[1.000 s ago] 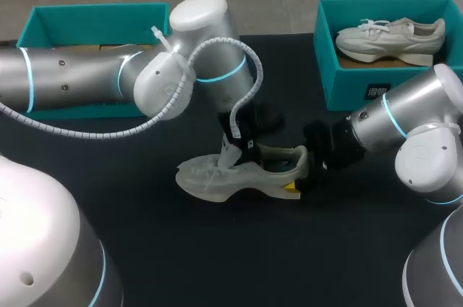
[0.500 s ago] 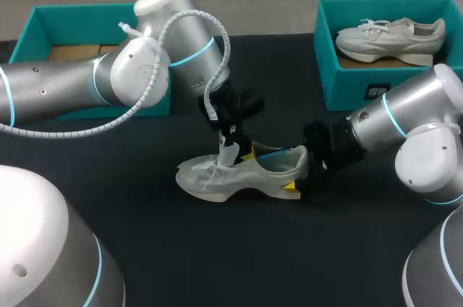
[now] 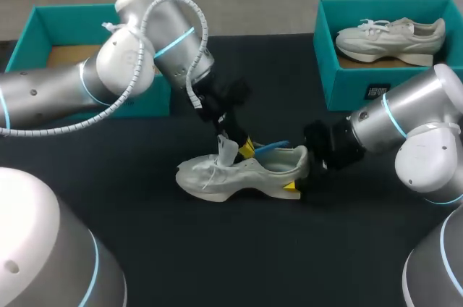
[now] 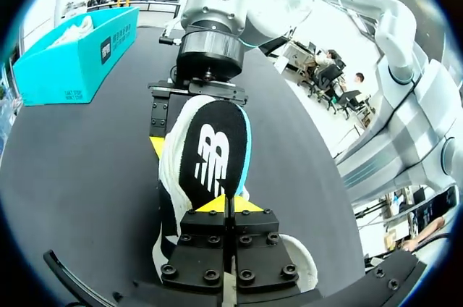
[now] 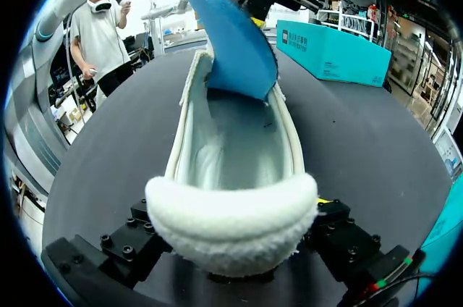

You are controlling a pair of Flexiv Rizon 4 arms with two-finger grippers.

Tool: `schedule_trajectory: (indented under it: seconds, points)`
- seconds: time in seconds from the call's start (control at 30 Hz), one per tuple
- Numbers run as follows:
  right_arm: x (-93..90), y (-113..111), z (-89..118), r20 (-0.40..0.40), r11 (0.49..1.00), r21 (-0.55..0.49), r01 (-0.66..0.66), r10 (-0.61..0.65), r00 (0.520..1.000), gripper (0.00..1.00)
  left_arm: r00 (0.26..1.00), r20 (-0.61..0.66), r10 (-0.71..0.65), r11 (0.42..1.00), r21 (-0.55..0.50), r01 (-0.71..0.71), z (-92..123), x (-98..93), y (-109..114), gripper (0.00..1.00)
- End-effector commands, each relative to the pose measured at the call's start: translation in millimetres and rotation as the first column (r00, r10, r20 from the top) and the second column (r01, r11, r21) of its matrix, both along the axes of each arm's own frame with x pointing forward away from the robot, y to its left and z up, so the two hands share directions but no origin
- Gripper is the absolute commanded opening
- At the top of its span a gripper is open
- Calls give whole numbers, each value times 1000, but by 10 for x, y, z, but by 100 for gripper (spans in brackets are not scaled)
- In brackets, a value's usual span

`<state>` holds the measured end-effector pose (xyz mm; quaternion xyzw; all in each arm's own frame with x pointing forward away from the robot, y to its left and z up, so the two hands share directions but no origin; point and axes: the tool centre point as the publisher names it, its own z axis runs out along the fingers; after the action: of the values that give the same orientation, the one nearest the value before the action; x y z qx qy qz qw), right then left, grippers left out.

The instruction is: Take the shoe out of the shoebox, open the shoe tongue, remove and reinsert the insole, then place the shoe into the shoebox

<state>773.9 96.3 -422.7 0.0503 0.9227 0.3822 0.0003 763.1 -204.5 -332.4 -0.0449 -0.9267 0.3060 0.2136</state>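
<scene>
A pale grey shoe (image 3: 217, 177) lies on its sole mid-table, toe to the left. My right gripper (image 3: 296, 180) clasps its padded heel (image 5: 231, 220) from both sides, shut on it. My left gripper (image 3: 244, 149) hangs over the shoe's opening, shut on the middle of the insole (image 4: 213, 148). The insole is black on top and blue underneath (image 5: 235, 43). It slants up out of the shoe, its front part still inside toward the toe. The tongue (image 3: 227, 152) stands raised beside the left fingers.
An open teal shoebox (image 3: 94, 14) with a cardboard floor stands at the back left, behind my left arm. A second teal shoebox (image 3: 362, 82) at the back right holds another pale shoe (image 3: 391, 35). The black tabletop in front of the shoe is bare.
My left arm has risen, drawing the insole up out of the shoe so its blue underside shows. The right arm and the shoe have stayed put.
</scene>
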Motion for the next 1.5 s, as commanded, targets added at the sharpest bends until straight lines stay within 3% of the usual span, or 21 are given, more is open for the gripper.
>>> schedule_trajectory:
  seconds: [0.03, 0.7, 0.83, 0.9, 1.03, 1.23, 1.5]
  points:
    - [-9, 6, -46, 1, 1000, -4, 2, -2, 1000, 0, 1000, -14, -13, 999, -41, 12, 88, 16, 65, 0]
    - [-9, 6, -46, 1, 1000, -4, 2, -2, 1000, 0, 993, -31, -113, 968, -229, 103, 473, -6, -152, 0]
    - [-9, 6, -46, 1, 1000, -4, 2, -2, 1000, 0, 993, -32, -110, 969, -226, 100, 427, 16, -196, 0]
    - [-9, 6, -46, 1, 1000, -4, 2, -2, 1000, 0, 994, -36, -107, 969, -226, 96, 402, 15, -208, 25]
    - [-9, 6, -46, 1, 1000, -4, 2, -2, 1000, 0, 996, -8, -89, 972, -220, 85, 406, -35, -233, 47]
    - [-9, 6, -46, 1, 1000, -4, 2, -2, 1000, 0, 995, 82, -53, 981, -184, 67, 436, -109, -260, 65]
    - [-9, 6, -46, 1, 1000, -4, 2, -2, 1000, 0, 980, 195, 24, 990, -141, 3, 435, -151, -236, 74]
